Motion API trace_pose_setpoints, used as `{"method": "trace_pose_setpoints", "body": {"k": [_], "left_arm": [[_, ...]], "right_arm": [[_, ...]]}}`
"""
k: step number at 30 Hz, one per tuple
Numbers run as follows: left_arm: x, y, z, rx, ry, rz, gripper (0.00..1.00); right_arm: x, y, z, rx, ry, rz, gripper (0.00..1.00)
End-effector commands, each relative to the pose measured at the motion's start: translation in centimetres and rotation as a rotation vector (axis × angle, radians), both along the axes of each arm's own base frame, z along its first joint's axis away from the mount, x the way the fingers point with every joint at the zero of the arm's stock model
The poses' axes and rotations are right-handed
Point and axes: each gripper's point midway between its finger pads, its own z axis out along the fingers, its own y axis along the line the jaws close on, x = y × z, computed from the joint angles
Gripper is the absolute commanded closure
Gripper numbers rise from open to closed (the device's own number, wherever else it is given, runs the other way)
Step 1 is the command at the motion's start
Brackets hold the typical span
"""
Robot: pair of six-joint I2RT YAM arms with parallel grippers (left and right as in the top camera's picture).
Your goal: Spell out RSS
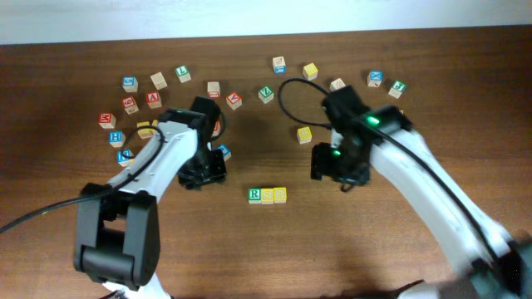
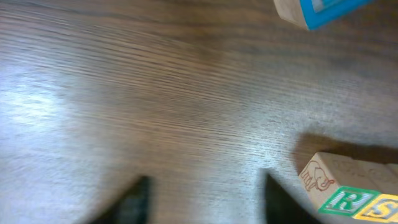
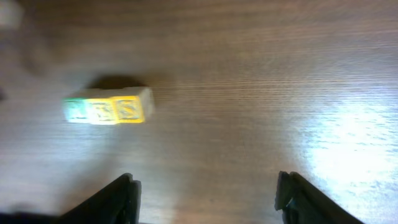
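A green R cube and two yellow S cubes stand touching in a row at the table's middle front. The row shows in the right wrist view, with the R cube at its left end beside the first S cube and the second S cube. The R cube shows in the left wrist view's lower right corner. My left gripper is open and empty, left of the row. My right gripper is open and empty, right of the row.
Several other letter cubes lie scattered across the back of the table, including a yellow one near my right arm and a blue one by my left gripper. A black cable loops behind the right arm.
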Motion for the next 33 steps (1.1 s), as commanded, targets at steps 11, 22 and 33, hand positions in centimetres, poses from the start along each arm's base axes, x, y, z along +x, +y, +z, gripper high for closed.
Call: {"method": "trace_pose_setpoints", "body": {"k": [11,22,33], "left_arm": [[0.9,1.4,2.0,-0.001,-0.047,0.042,0.01],[0.9,1.4,2.0,-0.001,-0.047,0.042,0.01],[0.9,1.4,2.0,-0.001,-0.047,0.042,0.01]], "right_arm": [[-14.5,-7.1,11.7,0.163,-0.577,-0.032,0.02],[-10.6,-9.8,7.9,0.055,-0.750,-0.188,0.02],[-3.1,-7.8,2.1,0.100,-1.317,-0.098,0.02]]}}
